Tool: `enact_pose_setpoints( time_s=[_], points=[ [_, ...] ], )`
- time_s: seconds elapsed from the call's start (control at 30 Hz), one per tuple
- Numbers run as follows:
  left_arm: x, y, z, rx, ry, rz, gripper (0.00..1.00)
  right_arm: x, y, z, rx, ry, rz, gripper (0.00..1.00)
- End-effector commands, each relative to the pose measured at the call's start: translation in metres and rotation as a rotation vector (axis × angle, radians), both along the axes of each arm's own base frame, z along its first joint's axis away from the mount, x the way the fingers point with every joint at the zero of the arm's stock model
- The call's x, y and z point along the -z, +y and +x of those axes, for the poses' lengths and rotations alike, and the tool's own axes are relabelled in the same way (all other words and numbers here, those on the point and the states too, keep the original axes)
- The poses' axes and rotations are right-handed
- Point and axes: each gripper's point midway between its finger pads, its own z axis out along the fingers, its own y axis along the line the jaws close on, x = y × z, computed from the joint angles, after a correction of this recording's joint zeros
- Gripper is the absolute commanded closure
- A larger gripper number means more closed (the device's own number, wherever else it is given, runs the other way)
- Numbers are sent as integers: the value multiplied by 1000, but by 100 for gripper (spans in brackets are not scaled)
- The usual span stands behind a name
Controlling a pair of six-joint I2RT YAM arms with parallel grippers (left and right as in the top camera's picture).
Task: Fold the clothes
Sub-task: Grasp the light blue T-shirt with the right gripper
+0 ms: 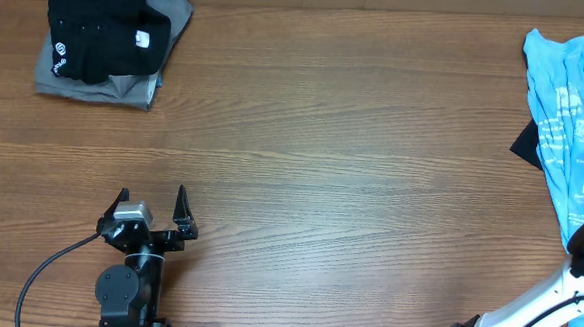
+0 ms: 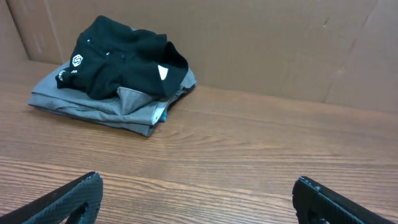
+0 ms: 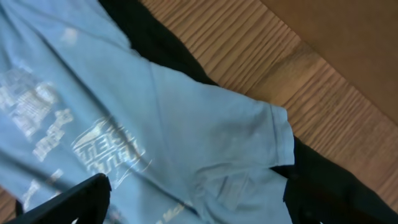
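A light blue T-shirt [image 1: 572,118] with white lettering lies crumpled at the table's right edge. In the right wrist view the T-shirt [image 3: 186,118] fills most of the picture, one sleeve spread toward the right. My right gripper [image 3: 199,208] hangs just above it, open, jaws wide on either side of a wrinkled fold; nothing is pinched. A black garment [image 3: 155,43] lies partly under the shirt. My left gripper [image 1: 151,208] stands open over bare wood near the front left, with nothing between its fingers [image 2: 78,199].
A folded stack of grey and black clothes [image 1: 108,36] sits at the back left corner, and that stack [image 2: 118,74] also shows in the left wrist view before a cardboard wall. A black cloth corner [image 1: 525,144] pokes out left of the blue shirt.
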Motion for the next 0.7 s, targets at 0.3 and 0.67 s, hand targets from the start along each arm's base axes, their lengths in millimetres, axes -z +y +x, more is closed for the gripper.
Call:
enact_pose_setpoints(
  time_s=[0.3,0.67],
  points=[
    [2,-1,0,5,5,26,0,58,-24,-19,67,18,115,11],
    [2,-1,0,5,5,26,0,60,-27,-23,88,15,122,44]
  ],
)
